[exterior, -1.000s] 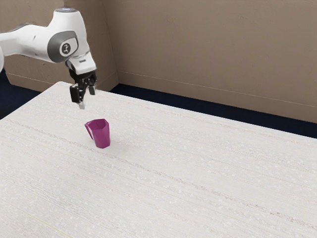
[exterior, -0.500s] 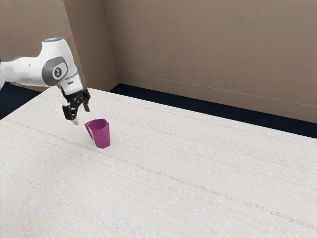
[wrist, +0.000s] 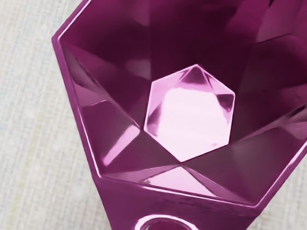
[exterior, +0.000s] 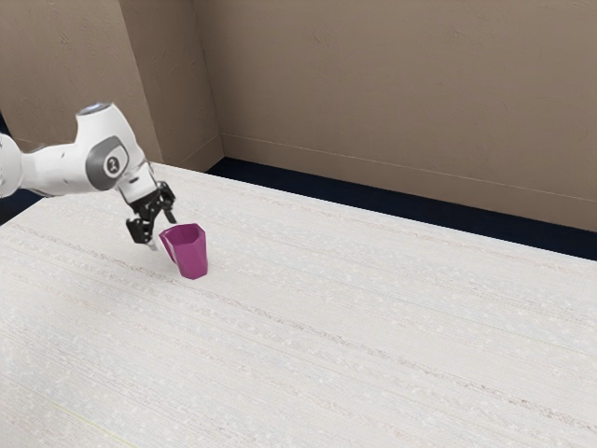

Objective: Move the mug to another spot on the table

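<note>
Now, mug (exterior: 187, 250): magenta, faceted, upright on the table (exterior: 392, 327); it stands near the far corner at the exterior view's left, well apart from the other edges
Inside of mug (wrist: 192, 120): empty; a pale six-sided floor shows in the wrist view, so the hand looks down into it
Handle (wrist: 163, 224): a ring on the wall nearest the hand, just under it
Gripper (exterior: 147, 235): black, tilted, just beside the rim on the corner side; fingers a little apart, holding nothing; whether it touches the mug I cannot tell
Step in hand: likely the final approach to a grasp; the mug is not yet lifted
Doing it well: straddle the handle, one finger on each side, both outside the mug; descend slowly and close only once level
Risk: a sideways nudge could tip or slide the light mug
</note>
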